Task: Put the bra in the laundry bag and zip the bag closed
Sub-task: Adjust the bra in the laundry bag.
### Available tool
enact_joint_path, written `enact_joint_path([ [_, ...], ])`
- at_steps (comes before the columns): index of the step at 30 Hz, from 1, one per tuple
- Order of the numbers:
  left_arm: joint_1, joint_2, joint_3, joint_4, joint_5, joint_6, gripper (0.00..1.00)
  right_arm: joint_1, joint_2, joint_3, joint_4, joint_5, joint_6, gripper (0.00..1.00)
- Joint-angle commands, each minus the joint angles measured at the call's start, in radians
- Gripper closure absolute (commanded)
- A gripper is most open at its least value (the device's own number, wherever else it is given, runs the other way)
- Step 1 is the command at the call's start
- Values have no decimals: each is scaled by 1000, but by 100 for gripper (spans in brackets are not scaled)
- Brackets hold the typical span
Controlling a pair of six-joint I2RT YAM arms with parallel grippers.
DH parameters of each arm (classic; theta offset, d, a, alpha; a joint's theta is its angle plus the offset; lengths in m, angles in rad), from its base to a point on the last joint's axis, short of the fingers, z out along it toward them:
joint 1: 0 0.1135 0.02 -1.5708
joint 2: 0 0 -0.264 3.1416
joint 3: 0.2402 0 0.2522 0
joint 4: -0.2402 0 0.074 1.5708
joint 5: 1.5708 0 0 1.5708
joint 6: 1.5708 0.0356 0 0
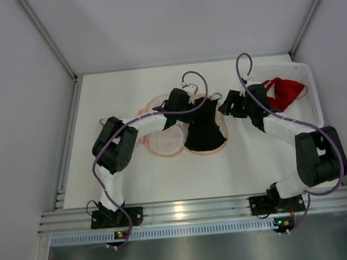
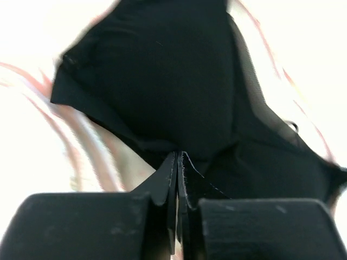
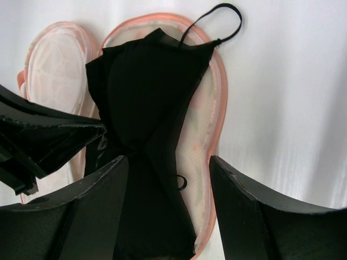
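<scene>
A plain black bra is seen at frame centre over a translucent white laundry bag trimmed in salmon pink. A red garment is shown in a white basket, upper right.

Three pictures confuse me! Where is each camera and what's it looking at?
Top external: above and behind, looking down on the table; both arms show.
Left wrist: close on the black bra; left gripper pinches it.
Right wrist: looks down at the laundry bag; open right gripper shows.
All three share the black bra.
</scene>
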Motion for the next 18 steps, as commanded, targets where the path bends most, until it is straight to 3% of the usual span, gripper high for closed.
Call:
enact_joint_path([
  [1, 7, 9, 78, -52, -92, 14, 92, 13, 21, 20, 92, -21, -5, 38],
  [2, 7, 1, 71, -74, -142, 9, 86, 15, 33, 26, 93, -20, -8, 38],
  [3, 7, -25, 64, -79, -156, 9, 69, 18, 36, 35, 99, -15, -8, 38],
  [6, 9, -108, 34, -105, -234, -2, 40, 18, 63, 72, 109, 8, -17, 37],
  [9, 9, -190, 15, -135, -285, -32, 33, 16, 116, 144, 109, 52, -31, 36],
  [18, -4, -340, -115, -169, -232, -279, 32, 16, 381, 443, 37, 224, -14, 43],
])
